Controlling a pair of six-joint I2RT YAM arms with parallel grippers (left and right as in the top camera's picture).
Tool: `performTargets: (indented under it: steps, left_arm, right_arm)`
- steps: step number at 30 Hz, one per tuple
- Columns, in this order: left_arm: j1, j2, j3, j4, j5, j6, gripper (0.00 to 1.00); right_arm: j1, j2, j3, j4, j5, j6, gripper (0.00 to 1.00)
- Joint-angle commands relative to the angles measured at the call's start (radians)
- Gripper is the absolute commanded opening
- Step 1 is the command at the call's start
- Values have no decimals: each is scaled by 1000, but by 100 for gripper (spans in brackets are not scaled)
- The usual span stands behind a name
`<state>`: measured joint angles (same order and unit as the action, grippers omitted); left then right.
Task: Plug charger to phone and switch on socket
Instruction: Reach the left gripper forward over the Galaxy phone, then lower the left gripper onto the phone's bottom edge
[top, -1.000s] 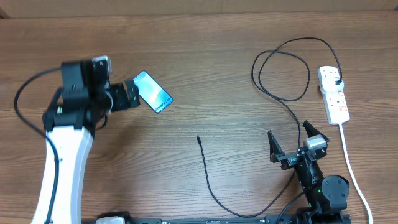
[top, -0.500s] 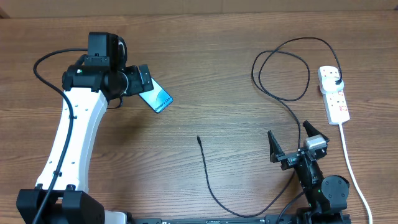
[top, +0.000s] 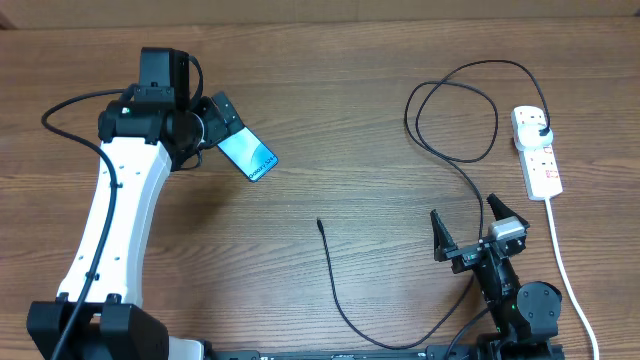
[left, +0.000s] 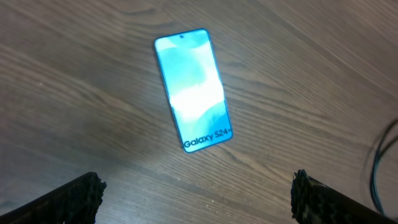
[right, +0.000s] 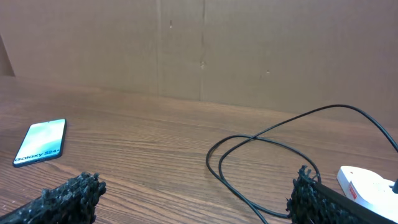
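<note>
The phone (top: 254, 157) lies flat on the wooden table at the upper left, its cyan screen lit. My left gripper (top: 221, 119) hovers open and empty over the phone's upper-left end. In the left wrist view the phone (left: 193, 90) lies ahead of the open jaws (left: 196, 198), untouched. The charger, a thin black cable (top: 340, 300), has its connector tip (top: 319, 224) loose at mid-table and its black plug (top: 541, 129) in the socket, a white power strip (top: 538, 155) at the right. My right gripper (top: 468, 228) is open and empty at the lower right.
The cable loops (top: 450, 110) widely left of the strip. The strip's thick white lead (top: 566, 272) runs down the right edge past the right arm. The right wrist view (right: 193, 199) shows the phone (right: 40, 142), the cable loops (right: 261, 147), the strip's end (right: 367, 184) and a cardboard wall (right: 205, 43).
The left arm swung right and forward, bringing its open gripper over the phone's upper-left end. The phone, the cable and the right arm have not moved.
</note>
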<state>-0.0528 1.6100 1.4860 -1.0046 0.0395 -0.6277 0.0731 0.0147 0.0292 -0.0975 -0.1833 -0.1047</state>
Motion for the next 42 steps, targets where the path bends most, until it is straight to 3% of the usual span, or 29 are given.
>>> performTargets:
  steps: [1,6,12,25,42]
  left_arm:
    - [-7,63,84,-44,-43,-76,100]
    - [-43,210,225,-135,-100,-77,100]
    - [-90,365,348,-192,-131,-175,100]
    - [-97,526,352,-146,-154,-210,100]
    - [-99,577,349,-67,-124,-212,100]
  right_arm:
    - [6,-12,-11,6,3,6,100]
    - [6,-12,-11,6,3,6,100]
    - [6,-12,-11,6,3,6,100]
    - [6,-12,-11,6,3,6,100]
    - [6,-12,-11,6,3,6,100]
